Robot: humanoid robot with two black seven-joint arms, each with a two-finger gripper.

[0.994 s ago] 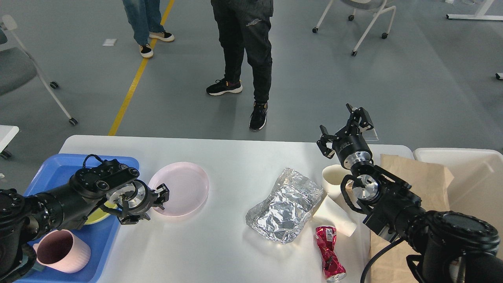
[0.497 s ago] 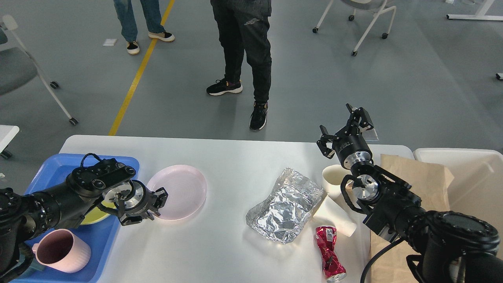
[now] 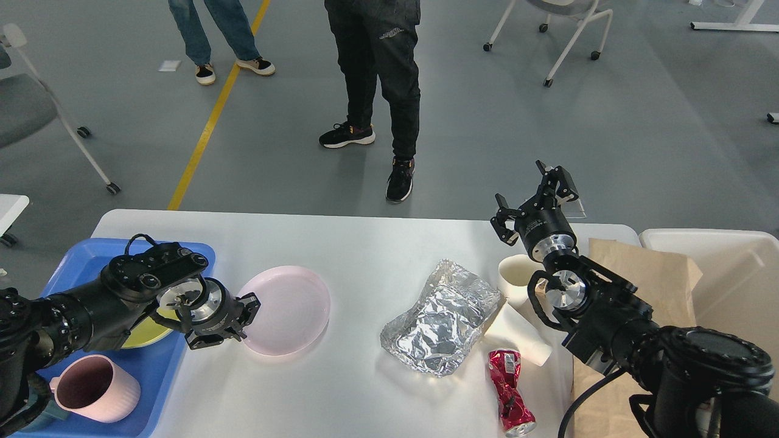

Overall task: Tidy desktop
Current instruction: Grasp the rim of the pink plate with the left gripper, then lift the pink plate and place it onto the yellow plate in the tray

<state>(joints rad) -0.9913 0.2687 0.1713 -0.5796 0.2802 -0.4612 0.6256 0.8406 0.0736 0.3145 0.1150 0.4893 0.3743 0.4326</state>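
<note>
Here the left gripper [image 3: 246,316] grips the pink plate [image 3: 286,309]; right gripper [image 3: 535,198] spread, empty.

Bright, even indoor light falls from overhead, and the picture is sharp from near to far with no motion blur. The white desktop [image 3: 365,255] shows a mild bright sheen at its far middle, and the crumpled foil [image 3: 441,316] glints with small highlights. Shadows are soft and short, lying close under the pink plate [image 3: 286,310] and the black arms.
</note>
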